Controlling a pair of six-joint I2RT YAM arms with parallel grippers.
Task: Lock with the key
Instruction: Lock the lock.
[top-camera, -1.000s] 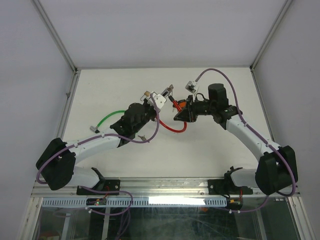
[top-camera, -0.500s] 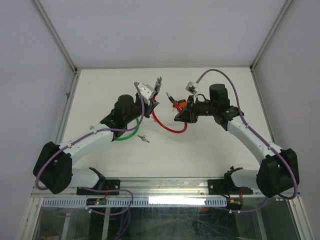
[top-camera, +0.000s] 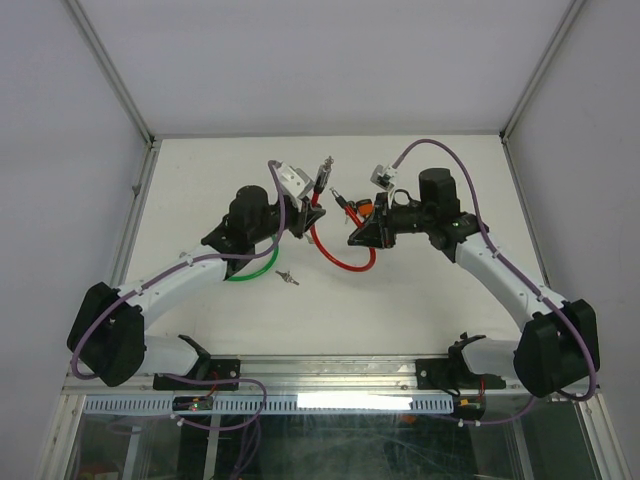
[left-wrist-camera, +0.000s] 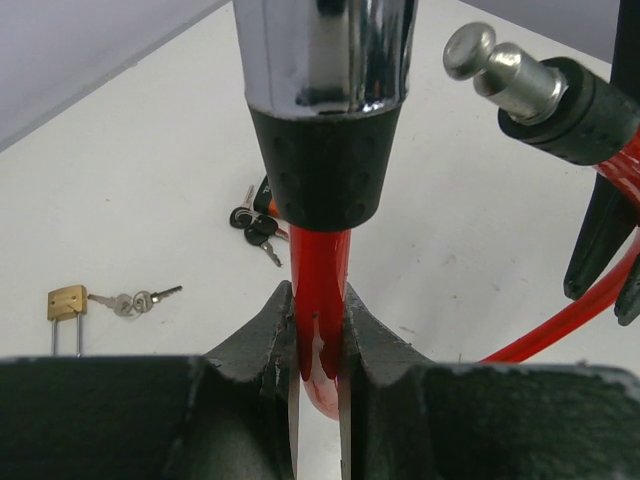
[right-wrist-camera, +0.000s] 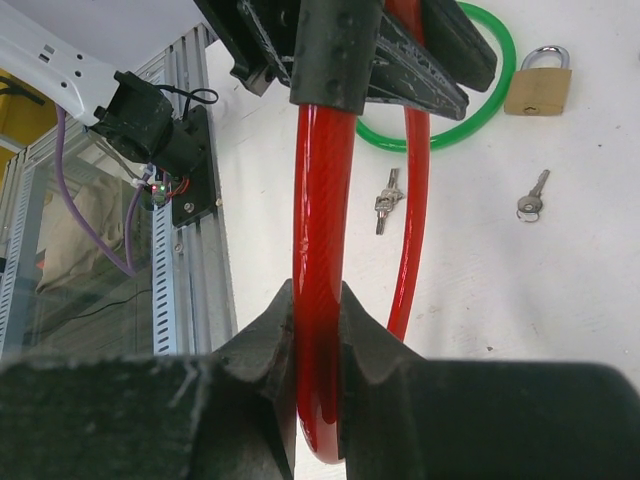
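1. The red cable lock (top-camera: 345, 262) is a glossy, translucent red plastic-sheathed cable. It is held between both arms over the middle of the white desk (top-camera: 450, 170). Whether its lowest bend touches the surface cannot be told.
2. The left gripper (left-wrist-camera: 318, 345) has matt black, rough-cast jaws. They are clenched on the red cable just below the lock body.
3. The lock body (left-wrist-camera: 325, 60) is a polished chrome cylinder. A dimpled black rubber collar (left-wrist-camera: 325, 170) surrounds the point where the cable enters it.
4. The right gripper (right-wrist-camera: 320, 350) has its jaws clenched on the other run of the same cable.
5. The pin end (left-wrist-camera: 495, 65) is a rounded chrome stud with a necked groove, seated in a textured black sleeve. It stands beside the lock body, apart from it and not inserted.
6. The black-headed keys (left-wrist-camera: 258, 225) lie flat on the desk beyond the lock body, in neither gripper.
7. A further key pair (top-camera: 288, 277) lies on the desk just beside a glossy green cable (top-camera: 250, 272).
8. A small rectangular brass padlock (left-wrist-camera: 66, 303) with a thin steel shackle lies near a ring of silver keys (left-wrist-camera: 135, 300). Any marking is too small to read.
9. Aluminium rails (top-camera: 120, 240) border the desk, with pale walls beyond. Bare white surface shows between the grippers and the far edge.
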